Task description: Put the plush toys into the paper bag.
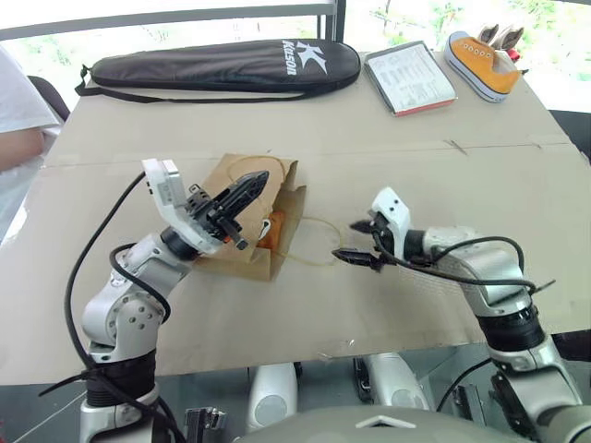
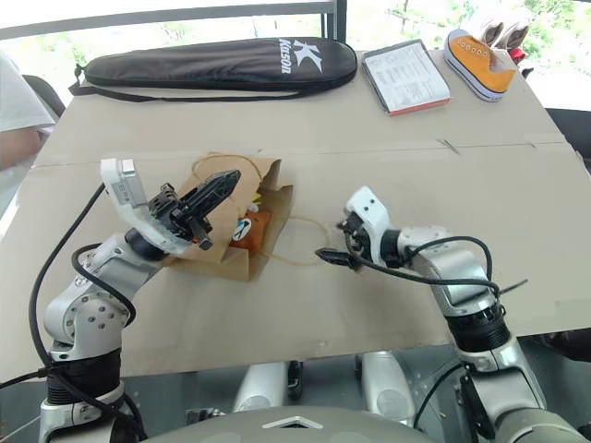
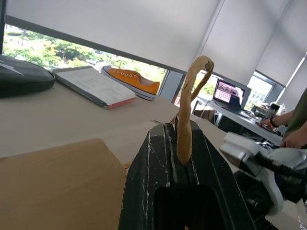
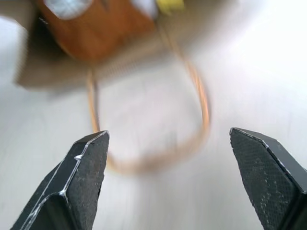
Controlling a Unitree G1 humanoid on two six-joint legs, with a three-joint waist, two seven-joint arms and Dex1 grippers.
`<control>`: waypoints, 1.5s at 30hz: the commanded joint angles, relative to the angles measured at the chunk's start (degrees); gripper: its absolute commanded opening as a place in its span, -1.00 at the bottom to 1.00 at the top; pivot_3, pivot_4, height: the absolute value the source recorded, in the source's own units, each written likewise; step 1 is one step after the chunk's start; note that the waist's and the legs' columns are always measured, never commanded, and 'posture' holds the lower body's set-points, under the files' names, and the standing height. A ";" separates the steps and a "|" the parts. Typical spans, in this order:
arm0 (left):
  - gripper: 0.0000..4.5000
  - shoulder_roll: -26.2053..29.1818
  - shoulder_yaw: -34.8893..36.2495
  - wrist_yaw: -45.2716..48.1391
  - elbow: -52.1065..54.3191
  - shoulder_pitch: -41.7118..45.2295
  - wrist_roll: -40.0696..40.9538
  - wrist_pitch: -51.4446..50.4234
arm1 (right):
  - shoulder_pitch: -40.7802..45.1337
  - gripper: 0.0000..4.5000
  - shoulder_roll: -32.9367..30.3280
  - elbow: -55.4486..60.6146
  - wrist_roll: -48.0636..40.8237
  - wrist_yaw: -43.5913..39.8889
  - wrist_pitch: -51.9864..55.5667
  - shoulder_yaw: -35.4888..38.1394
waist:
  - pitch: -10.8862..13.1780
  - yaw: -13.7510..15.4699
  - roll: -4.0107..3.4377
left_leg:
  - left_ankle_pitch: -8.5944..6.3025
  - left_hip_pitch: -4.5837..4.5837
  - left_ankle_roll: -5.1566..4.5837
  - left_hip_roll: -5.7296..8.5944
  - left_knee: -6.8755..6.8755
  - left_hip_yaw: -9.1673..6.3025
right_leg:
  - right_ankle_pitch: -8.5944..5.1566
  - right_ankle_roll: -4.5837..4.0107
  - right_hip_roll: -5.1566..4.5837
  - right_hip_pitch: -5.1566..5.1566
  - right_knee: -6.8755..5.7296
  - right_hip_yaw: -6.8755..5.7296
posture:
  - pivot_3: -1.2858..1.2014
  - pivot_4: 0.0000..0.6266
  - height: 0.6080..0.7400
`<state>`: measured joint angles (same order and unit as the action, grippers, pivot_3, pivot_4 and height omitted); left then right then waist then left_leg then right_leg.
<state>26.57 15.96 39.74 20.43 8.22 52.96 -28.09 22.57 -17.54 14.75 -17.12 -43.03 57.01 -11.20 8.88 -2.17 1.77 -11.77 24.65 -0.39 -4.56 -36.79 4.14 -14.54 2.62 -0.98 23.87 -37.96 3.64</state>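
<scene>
**Kraft bag held open by 1 handle, toys seen inside**

Brown paper bag [image 1: 247,217] is lying on the counter [image 1: 388,148], mouth turned toward the right end effector. Left end effector [image 1: 247,194] is clamped on 1 twisted handle [image 3: 188,110], lifted above the bag. The 2nd handle [image 1: 309,242] is lying flat on the counter. Right end effector [image 1: 355,242] is spread wide, nothing gripped, just beside that loop's end. Plush toys [image 1: 266,229] are seen in the bag mouth: brown with a light patch, yellow bit beside it. Along the far edge, a black racket case [image 1: 222,65], a booklet [image 1: 409,77] and an orange sneaker [image 1: 480,63] are seen.
</scene>
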 commanded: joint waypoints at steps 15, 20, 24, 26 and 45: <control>-1.00 1.06 5.98 -4.44 3.42 0.90 10.02 -3.18 | 9.32 0.00 7.02 -19.74 -7.60 -1.32 0.82 2.81 | -0.13 -0.34 0.20 | 0.00 -0.12 -0.01 -0.01 0.03 -0.08 | 0.10 0.16 0.14 -0.05 -0.01 0.10 | 0.03 -0.52 1.00; -1.00 0.62 6.76 -5.46 4.12 -0.01 9.73 -2.27 | 7.91 -0.95 5.26 -16.56 -8.83 -1.43 1.72 3.17 | -0.13 -0.26 0.20 | 0.00 -0.03 0.00 -0.01 0.14 -0.11 | 0.10 0.18 0.15 0.03 0.04 0.09 | 0.03 -0.52 1.00; -1.00 0.69 7.16 -5.79 4.21 -0.24 9.58 -1.89 | 6.33 -0.73 3.40 -11.93 -11.56 -2.48 1.13 5.40 | -0.12 0.07 0.19 | 0.00 -0.02 0.00 0.02 0.14 -0.11 | 0.10 0.17 0.12 0.03 0.05 0.09 | 0.03 -0.52 1.00; -1.00 0.80 7.25 -5.79 4.08 -0.17 9.63 -1.80 | 6.07 -0.38 3.71 -11.10 -11.80 0.21 2.26 6.42 | -0.12 0.13 0.19 | 0.00 0.01 0.00 0.05 0.13 -0.09 | 0.10 0.17 0.08 0.03 0.08 0.09 | 0.03 -0.52 1.00; -1.00 2.39 11.57 -7.93 7.37 -2.44 13.36 -1.65 | 13.11 0.03 7.62 -21.46 -12.57 5.31 4.26 6.47 | -0.10 -0.26 0.18 | 0.00 0.02 -0.01 0.05 0.17 -0.10 | 0.10 0.17 0.08 0.06 0.10 0.10 | 0.03 -0.52 1.00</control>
<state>28.12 25.54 31.92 25.03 5.95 64.97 -30.85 34.70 -10.26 -6.32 -29.62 -37.07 62.14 -4.01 8.78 -2.43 1.95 -11.77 24.66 -0.40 -4.51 -36.62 4.05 -14.44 2.79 -0.90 23.93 -37.87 3.73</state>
